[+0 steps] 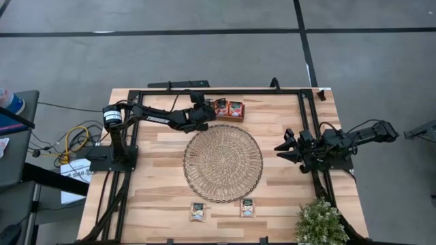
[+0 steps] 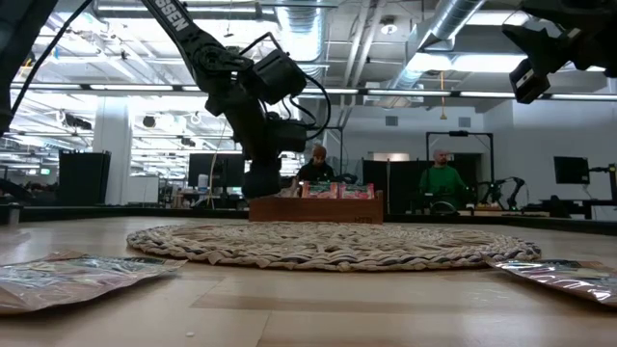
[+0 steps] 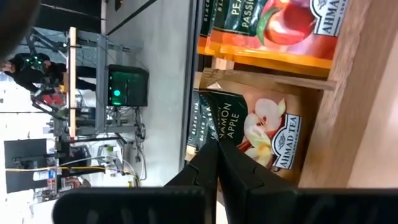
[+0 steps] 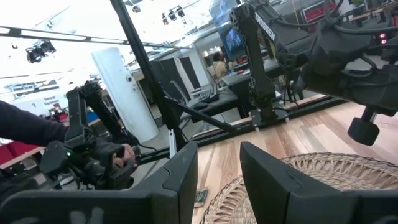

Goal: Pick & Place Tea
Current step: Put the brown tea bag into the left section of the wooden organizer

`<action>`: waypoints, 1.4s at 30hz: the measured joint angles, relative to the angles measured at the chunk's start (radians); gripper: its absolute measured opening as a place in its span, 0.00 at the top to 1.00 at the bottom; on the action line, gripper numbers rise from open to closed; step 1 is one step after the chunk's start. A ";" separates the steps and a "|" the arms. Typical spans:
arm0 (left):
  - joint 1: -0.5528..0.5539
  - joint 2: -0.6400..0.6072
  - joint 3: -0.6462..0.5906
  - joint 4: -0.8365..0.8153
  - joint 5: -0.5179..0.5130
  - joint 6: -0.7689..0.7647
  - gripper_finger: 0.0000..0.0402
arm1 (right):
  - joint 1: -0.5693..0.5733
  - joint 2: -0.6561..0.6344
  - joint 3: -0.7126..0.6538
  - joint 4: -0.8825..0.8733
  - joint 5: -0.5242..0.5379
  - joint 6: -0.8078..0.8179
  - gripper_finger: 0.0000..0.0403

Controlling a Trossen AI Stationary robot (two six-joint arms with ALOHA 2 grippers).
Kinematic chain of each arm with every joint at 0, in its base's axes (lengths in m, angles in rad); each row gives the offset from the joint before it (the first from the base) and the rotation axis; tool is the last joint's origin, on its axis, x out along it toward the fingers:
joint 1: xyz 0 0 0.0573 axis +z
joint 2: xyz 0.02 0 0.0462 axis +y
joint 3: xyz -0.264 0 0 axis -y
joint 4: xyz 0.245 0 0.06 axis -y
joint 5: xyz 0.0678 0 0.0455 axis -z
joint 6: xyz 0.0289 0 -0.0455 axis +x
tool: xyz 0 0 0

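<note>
Two tea sachets (image 1: pixel 198 212) lie at the near table (image 1: pixel 157 184) edge. Beyond the round woven mat (image 1: pixel 223 162), the left hand (image 1: pixel 206 113), fingers together, stands just beside the far tray (image 1: pixel 229 117) holding more sachets. The right hand (image 1: pixel 281 148), fingers apart, waits aside.

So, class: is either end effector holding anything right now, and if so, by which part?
The left end effector is shut at the edge of a tea sachet in the wooden tray; an actual pinch cannot be told. The right end effector holds nothing.

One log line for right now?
left claw: shut at tray | right claw: open, waiting at table's right | two sachets near mat
</note>
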 joint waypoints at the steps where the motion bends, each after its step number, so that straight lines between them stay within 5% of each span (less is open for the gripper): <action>1: 0.000 0.000 0.000 -0.006 0.001 -0.010 1.00 | 0.000 0.000 0.000 0.000 0.000 0.000 0.72; 8: 0.000 0.000 0.000 -0.011 -0.003 -0.062 0.94 | 0.000 0.000 0.000 0.000 -0.001 0.000 0.72; 20: -0.001 0.000 0.010 -0.015 -0.160 -0.004 0.64 | 0.000 0.000 0.000 0.000 -0.002 0.000 0.72; 31: -0.071 -0.046 0.112 -0.095 -0.388 0.077 0.62 | 0.002 0.000 0.000 0.000 -0.006 0.000 0.72; 38: -0.289 -0.218 0.122 -0.513 -0.396 -0.250 0.62 | 0.002 0.000 0.000 0.000 -0.023 0.001 0.72; 40: -0.370 -0.274 0.122 -0.643 -0.299 -0.426 0.62 | 0.002 0.000 0.000 0.000 -0.031 0.008 0.72; 42: -0.440 -0.334 0.122 -0.730 -0.091 -0.641 0.62 | 0.002 0.000 0.000 0.000 -0.032 0.021 0.72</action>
